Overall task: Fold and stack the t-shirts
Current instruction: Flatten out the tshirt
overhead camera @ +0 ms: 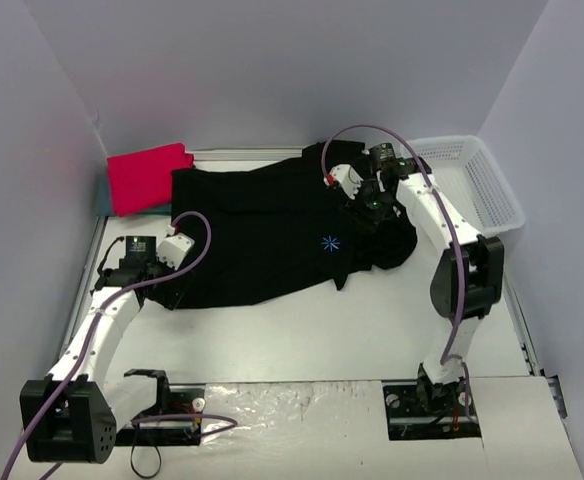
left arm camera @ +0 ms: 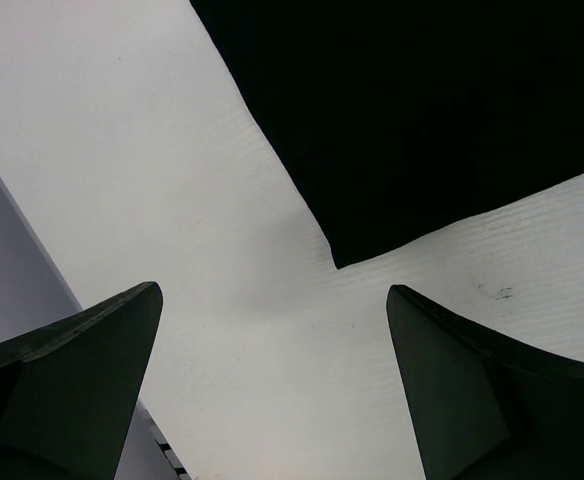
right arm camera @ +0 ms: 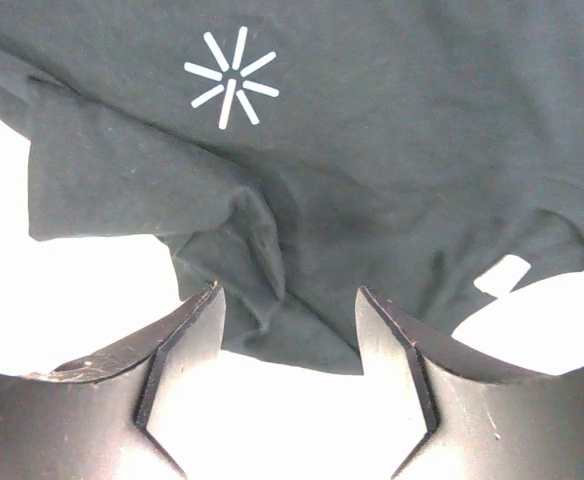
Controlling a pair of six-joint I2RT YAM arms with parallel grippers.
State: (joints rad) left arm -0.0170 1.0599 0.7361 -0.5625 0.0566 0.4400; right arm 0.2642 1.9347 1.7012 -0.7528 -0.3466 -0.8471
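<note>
Far-left corner of the bench point(overhead camera: 372, 330): the red-pink shirt point(overhead camera: 150, 177) is folded flat, with an edge of the teal-blue shirt point(overhead camera: 101, 195) showing under it. So two look done, and I judge the black one is the one in work. The left gripper point(left arm camera: 274, 290) has its jaws wide apart and holds nothing. It hangs over bare bench near the left edge, with the near-left corner of the black shirt point(overhead camera: 262, 240) just ahead of its fingertips. The black shirt is spread across the middle of the bench, flat on the left half and bunched on the right, starburst print point(right arm camera: 232, 78) facing up. The right gripper point(right arm camera: 288, 291) sits over that bunched side. Its jaws are parted with a ridge of cloth between them, and neither pad looks pressed on it, so I read it as not gripping. The white basket point(overhead camera: 477, 185) is at the far-right corner, right beside the black shirt. On handling, the shirt is light, limp knit with no stiffness, so it will drape and drag rather than slide as a sheet. It's not fragile and not slippery. Best holds are hem corners or shoulder seams, one per arm. Pinch at the edge, since a mid-panel pinch just lifts a tent. Flatten the right-side bunch before folding.
</note>
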